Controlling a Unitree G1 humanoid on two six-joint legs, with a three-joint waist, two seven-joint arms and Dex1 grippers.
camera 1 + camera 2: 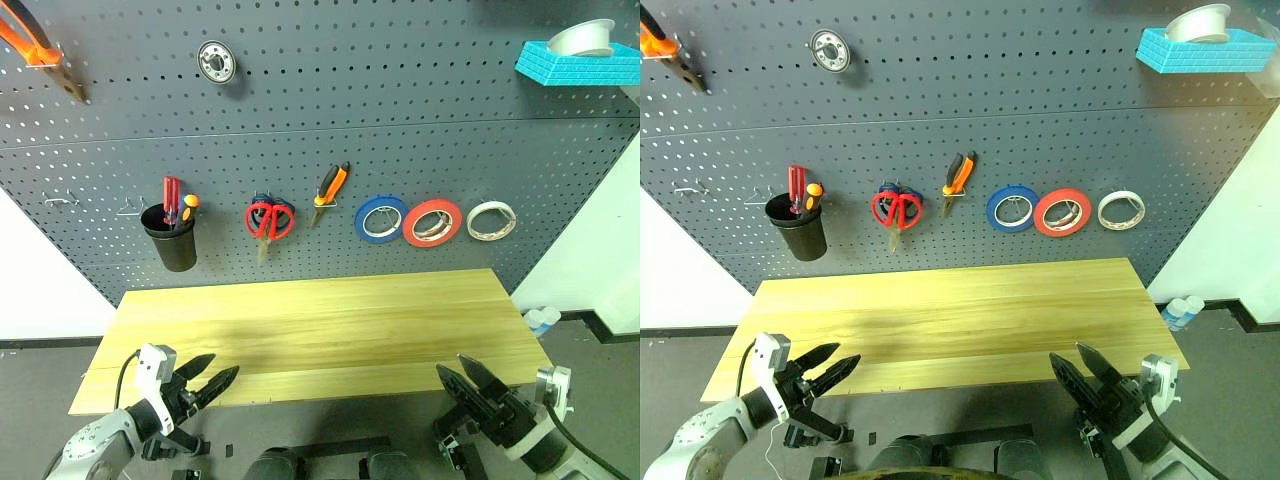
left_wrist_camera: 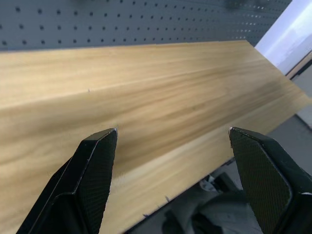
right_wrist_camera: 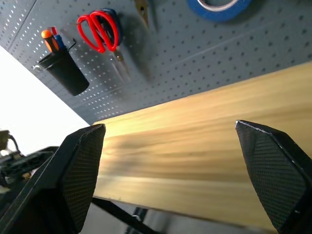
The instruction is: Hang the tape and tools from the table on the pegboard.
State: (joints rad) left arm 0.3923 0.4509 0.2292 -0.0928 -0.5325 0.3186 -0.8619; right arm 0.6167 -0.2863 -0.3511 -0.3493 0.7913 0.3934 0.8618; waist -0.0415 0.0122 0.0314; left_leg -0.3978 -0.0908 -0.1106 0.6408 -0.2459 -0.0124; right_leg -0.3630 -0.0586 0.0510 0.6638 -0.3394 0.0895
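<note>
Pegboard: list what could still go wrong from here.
The red-orange tape hangs edge to edge between the blue roll and the whitish roll; a knock to one could unseat its neighbours. The red-handled scissors share a hook with the blue-handled pair, so they may sit loosely. Both open tools, left and right, hover at the table edge and might bump it.

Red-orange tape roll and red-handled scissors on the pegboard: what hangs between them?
In the left eye view, two things: the orange-and-black pliers and the blue tape roll, between the red-handled scissors and the red-orange tape roll on the pegboard.
</note>
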